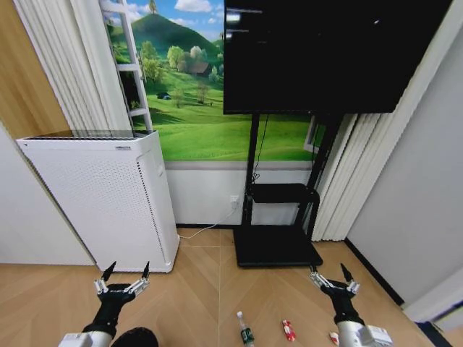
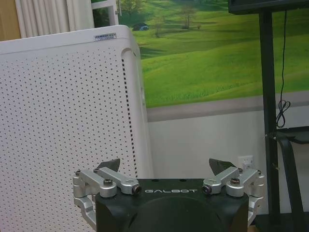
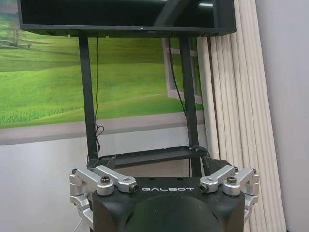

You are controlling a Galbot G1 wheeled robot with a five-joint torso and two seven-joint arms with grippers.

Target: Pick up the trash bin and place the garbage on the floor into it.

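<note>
Both my jaws stand spread wide with nothing between them. My left gripper [image 1: 126,272] hangs low before the white appliance [image 1: 108,195], and my right gripper [image 1: 330,275] hangs low near the black base of the screen stand [image 1: 278,246]. The trash bin [image 1: 134,337] shows as a dark round top at the near edge of the floor [image 1: 210,289], just beside my left arm. The garbage lies along that same near edge: a clear bottle [image 1: 245,329], a red-and-white packet [image 1: 289,330] and a small piece [image 1: 333,337] by my right arm.
</note>
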